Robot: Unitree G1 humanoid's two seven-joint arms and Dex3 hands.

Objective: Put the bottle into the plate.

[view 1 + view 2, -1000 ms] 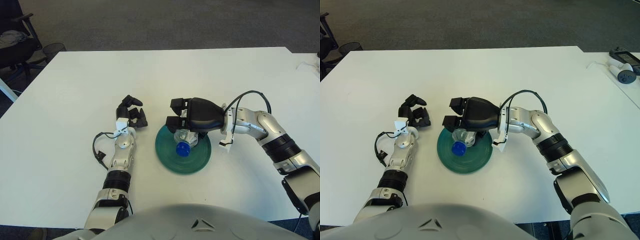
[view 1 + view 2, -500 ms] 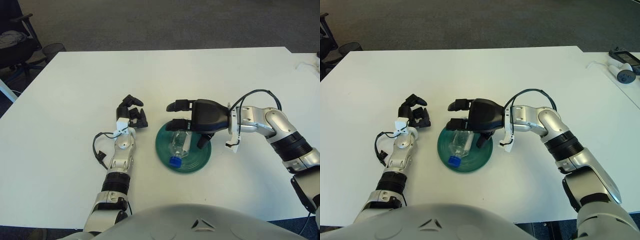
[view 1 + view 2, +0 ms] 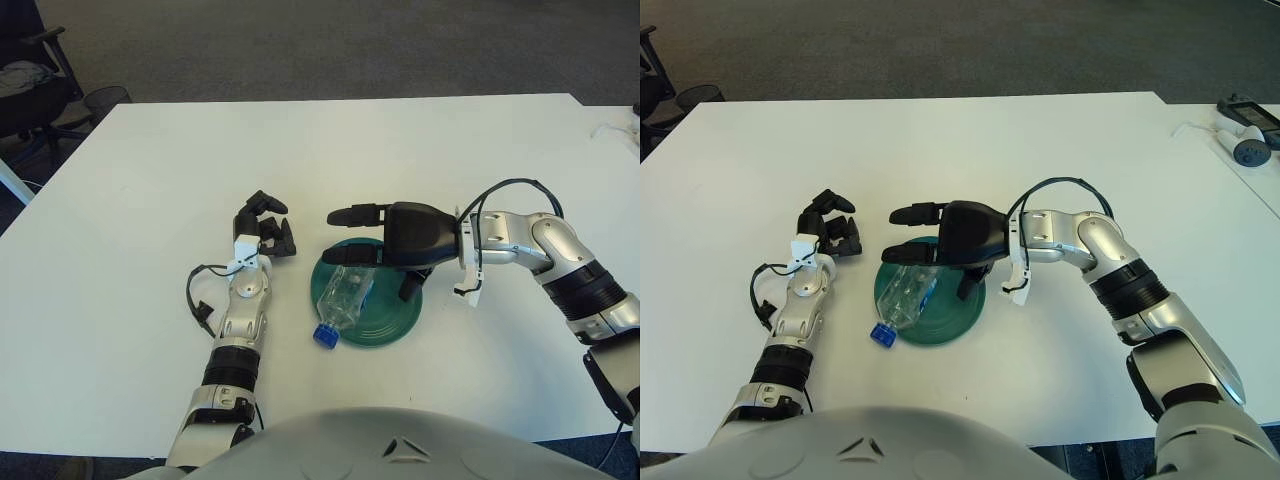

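Observation:
A clear plastic bottle (image 3: 342,298) with a blue cap (image 3: 323,336) lies on its side on the green plate (image 3: 388,316). Its body rests on the plate's left part and its cap end hangs over the front-left rim onto the white table. My right hand (image 3: 362,235) hovers just above the plate's far side, fingers spread and pointing left, holding nothing. My left hand (image 3: 264,225) rests on the table left of the plate, fingers curled and empty.
The white table (image 3: 150,160) stretches wide around the plate. Small devices with a white cable (image 3: 1244,135) lie at the far right edge. A black chair (image 3: 30,80) stands beyond the table's left corner.
My right hand opened and let go of the bottle. The bottle went from being held tilted to lying flat and slid toward the front left, its cap now past the rim.

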